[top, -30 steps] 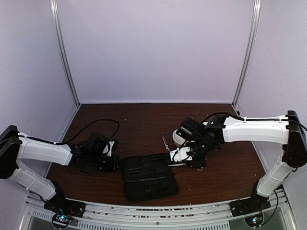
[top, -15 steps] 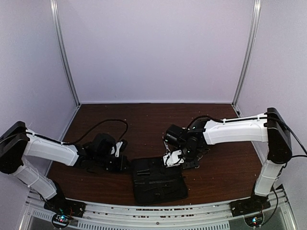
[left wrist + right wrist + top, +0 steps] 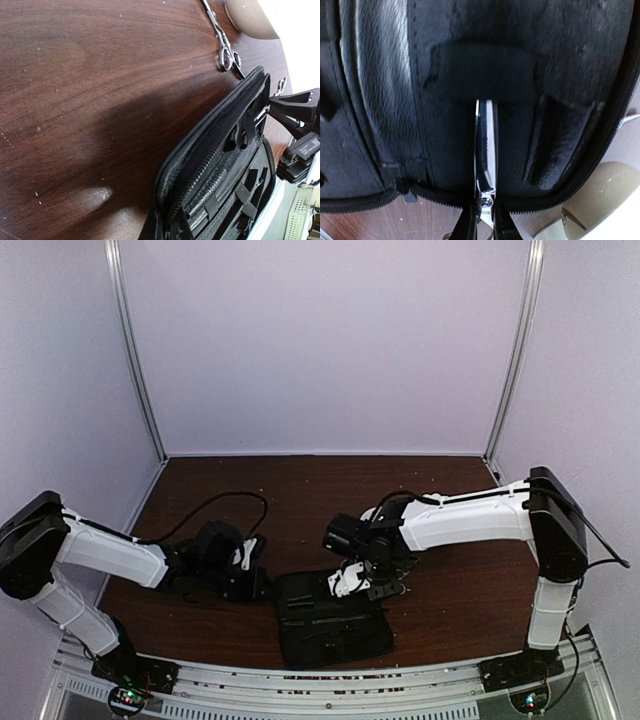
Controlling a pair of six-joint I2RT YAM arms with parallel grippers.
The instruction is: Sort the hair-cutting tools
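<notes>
Looking down from above, the right gripper (image 3: 345, 580) hangs over the 12 o'clock edge of a soft black zip case (image 3: 335, 635) on the dark wood worktop (image 3: 455, 590); the left gripper (image 3: 252, 578) sits at its 9 o'clock side, jaws unreadable. From the left wrist, second scissors (image 3: 221, 42), slim bright steel with ring handles, lie unsorted at 1 o'clock beside a smooth pale bowl (image 3: 247, 20). From the right wrist, the gripper pinches the first scissors (image 3: 484, 145), blades tucked under a black elastic strap (image 3: 480, 70), so sorting seems about midway.

text: none legible | scissors (image 3: 485, 150): no stamp readable, perhaps too blurred | case (image 3: 560, 75): no label seen
</notes>
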